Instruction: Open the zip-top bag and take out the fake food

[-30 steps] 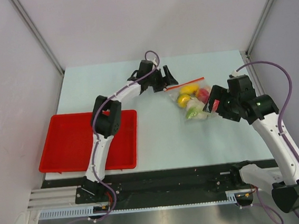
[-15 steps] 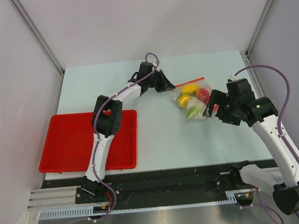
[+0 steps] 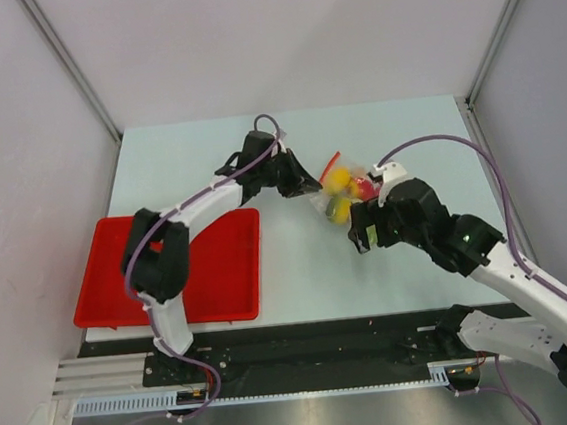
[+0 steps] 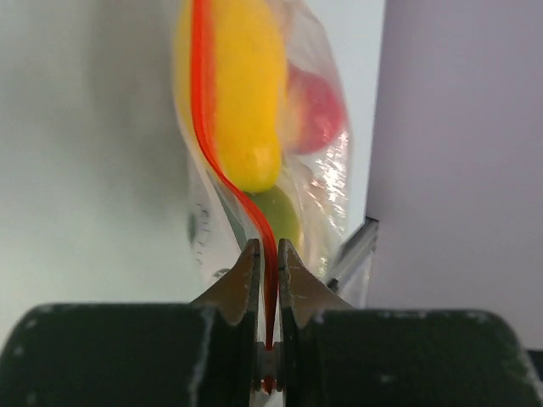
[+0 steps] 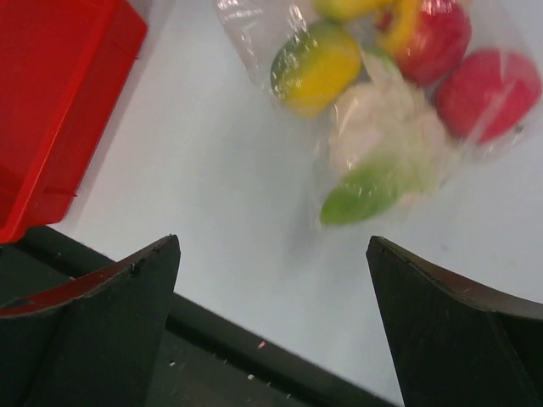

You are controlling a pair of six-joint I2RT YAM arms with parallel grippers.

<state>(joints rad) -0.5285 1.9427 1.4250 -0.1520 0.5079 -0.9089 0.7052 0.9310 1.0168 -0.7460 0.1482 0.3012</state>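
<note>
1. Left gripper (image 4: pixel 267 252): clenched on the red zip strip (image 4: pixel 202 110) of the zip-top bag (image 3: pixel 340 193); fingers pressed together with only the strip between them; reaching in from the bag's left side.
2. Zip-top bag: right of the table's (image 3: pixel 298 261) centre, somewhat nearer the far edge than the near one; crinkled and clear; mouth end turned toward the left gripper; cannot tell whether resting on the table or lifted a little.
3. Fake food (image 5: pixel 382 119): all inside the bag; yellow, red, green and whitish pieces bunched close together, touching one another.
4. Right gripper (image 5: pixel 271 254): released, fingers spread wide with nothing between them; just beside the bag on its near side, not touching it.
5. Red tray (image 3: pixel 109 279): flat at the table's near-left corner, well apart from the bag.
</note>
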